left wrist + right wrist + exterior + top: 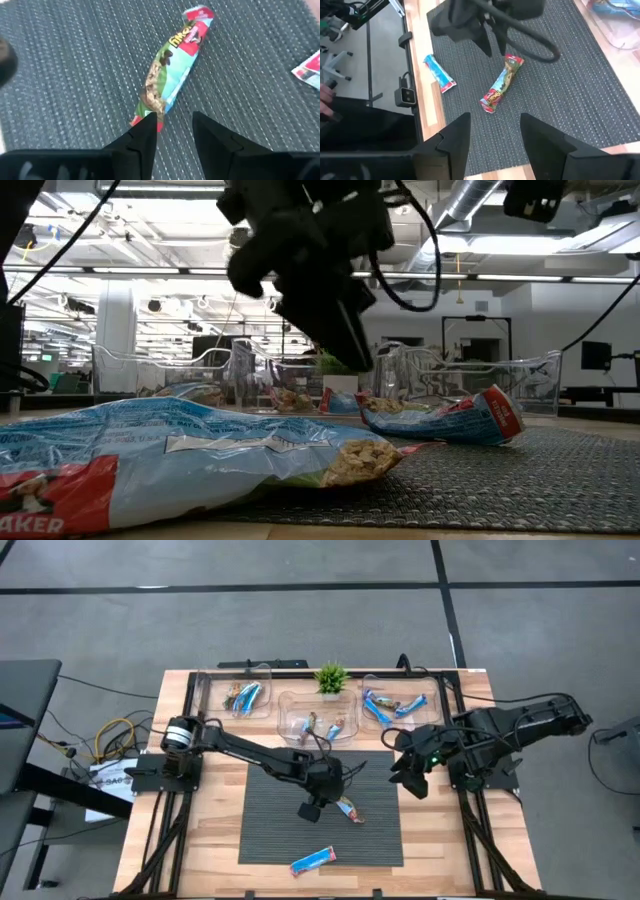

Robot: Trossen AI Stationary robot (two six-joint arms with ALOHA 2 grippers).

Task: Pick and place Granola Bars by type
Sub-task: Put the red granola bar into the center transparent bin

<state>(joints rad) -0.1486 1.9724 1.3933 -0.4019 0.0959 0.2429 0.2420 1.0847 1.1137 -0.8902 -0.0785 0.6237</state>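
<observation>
Your left claw hovers open and empty over one end of the green-and-red bar; centre it across the wrapper's width before closing.

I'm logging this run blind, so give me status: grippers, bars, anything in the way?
Left gripper open, empty, beside green bar on mat. Right gripper open, waiting at mat's edge. Blue bar also unsorted. Nothing blocking.

Wooden table with a dark ribbed mat — two granola bars near, three clear bins and a plant far.
</observation>
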